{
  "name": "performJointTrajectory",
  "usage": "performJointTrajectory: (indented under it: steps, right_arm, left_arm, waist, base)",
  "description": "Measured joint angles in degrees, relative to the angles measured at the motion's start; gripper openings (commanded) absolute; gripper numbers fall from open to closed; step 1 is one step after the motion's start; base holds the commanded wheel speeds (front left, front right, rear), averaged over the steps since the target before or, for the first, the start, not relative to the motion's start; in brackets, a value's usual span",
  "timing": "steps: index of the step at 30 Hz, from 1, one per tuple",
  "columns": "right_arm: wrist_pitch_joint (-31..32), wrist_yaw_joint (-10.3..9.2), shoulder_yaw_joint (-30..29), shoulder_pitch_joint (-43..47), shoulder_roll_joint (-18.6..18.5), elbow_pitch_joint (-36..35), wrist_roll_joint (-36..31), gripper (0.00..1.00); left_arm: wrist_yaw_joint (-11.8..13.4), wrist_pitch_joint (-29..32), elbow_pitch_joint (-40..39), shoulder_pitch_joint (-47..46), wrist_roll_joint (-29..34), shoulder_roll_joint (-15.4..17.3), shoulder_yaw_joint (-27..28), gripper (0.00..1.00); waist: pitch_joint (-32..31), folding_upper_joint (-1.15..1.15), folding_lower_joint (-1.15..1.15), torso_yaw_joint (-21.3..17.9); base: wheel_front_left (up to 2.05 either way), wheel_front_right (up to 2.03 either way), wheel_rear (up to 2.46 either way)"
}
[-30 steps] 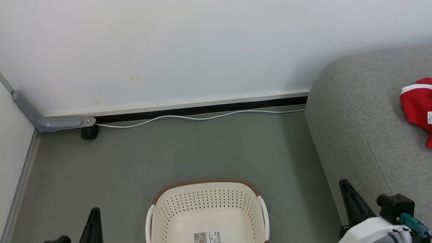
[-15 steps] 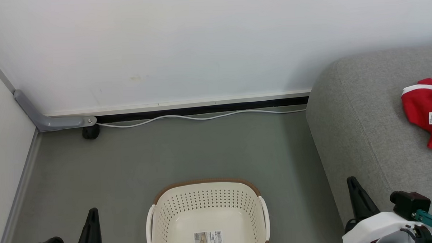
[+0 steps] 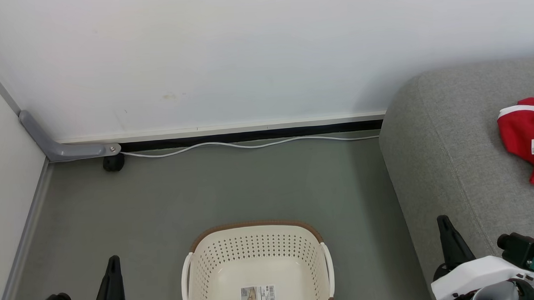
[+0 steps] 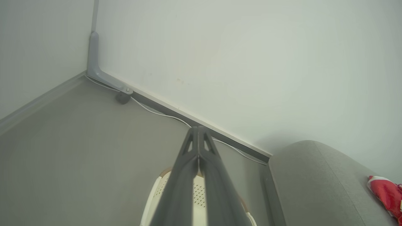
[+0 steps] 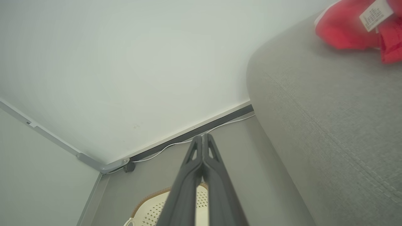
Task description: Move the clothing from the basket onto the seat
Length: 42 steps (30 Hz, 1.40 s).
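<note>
1. Our left gripper [image 4: 198,130] has its two fingers pressed together with nothing between them. It is held high over the floor [image 3: 206,192], to the left of the basket [image 3: 257,248].
2. Our right gripper [image 5: 202,136] is closed the same way and also empty, just beside the rounded edge of the seat [image 3: 449,161].
3. The clothing [image 3: 521,128] lies on the seat, well apart from both grippers. It is a red bundle with a white band and a small white tag. It runs off the right edge of the head view, so we cannot tell how much of it there is.
4. The part of the basket we see holds only the barcode sticker [image 3: 258,297] on its bottom. The near end is cut off, so we judge the task done or nearly done, but not certainly.
5. If a garment lies in that hidden end, we risk stopping too soon.
6. If we reach in with the fingers closed, they would push cloth rather than pinch it, and could shove the light basket across the floor.
7. Our right arm is close to the seat, so a careless swing could drag along the upholstery.
</note>
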Motion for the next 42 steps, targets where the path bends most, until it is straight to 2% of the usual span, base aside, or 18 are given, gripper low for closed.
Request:
performJointTrajectory:
  steps: [42]
  right_arm:
    - [6.5,-0.07,-4.9,0.0,0.4,-3.2,25.7,0.0]
  left_arm:
    - [0.0,6.7,-1.3,-2.4,-25.8,0.3,-0.7,0.0]
  waist:
    - [-0.2,0.0,0.0,0.6]
  base:
    - [0.0,0.0,0.0]
